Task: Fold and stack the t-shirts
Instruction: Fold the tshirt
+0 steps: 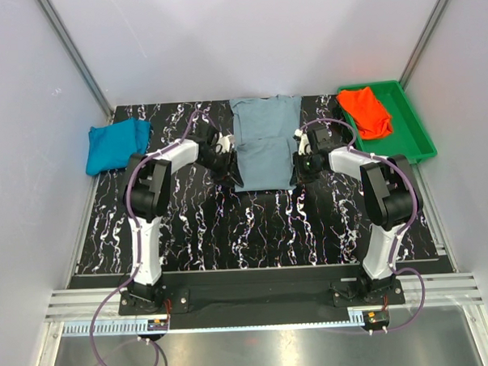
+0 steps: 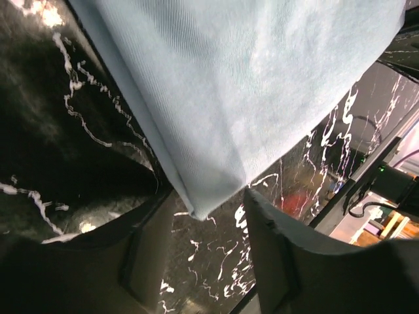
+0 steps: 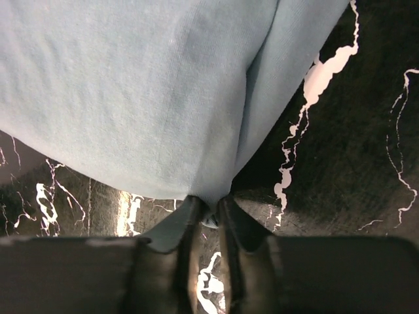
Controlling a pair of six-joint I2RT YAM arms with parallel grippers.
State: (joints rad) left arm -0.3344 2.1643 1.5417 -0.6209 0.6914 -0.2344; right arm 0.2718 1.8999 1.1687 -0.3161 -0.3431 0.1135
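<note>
Roughly: bare worktop [image 1: 254, 223] ran along near edge. Grey-blue shirt [image 1: 264, 146] lay centre, partly folded. Left hand [image 2: 211, 203] stood half open around left corner; right hand [image 3: 211, 208] pinched right corner, nearly closed.

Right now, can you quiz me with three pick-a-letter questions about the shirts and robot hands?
1. Where is the orange-red shirt? A on the table, B in the green tray, C in a gripper.
2. How many shirts are there? A two, B three, C four.
3. The right gripper is: A wide open, B out of view, C pinching the grey-blue shirt.
Answers: 1 B: it lies within the tray. 2 B: orange-red, grey-blue and the teal shirt. 3 C: it clamps a cloth corner.
</note>
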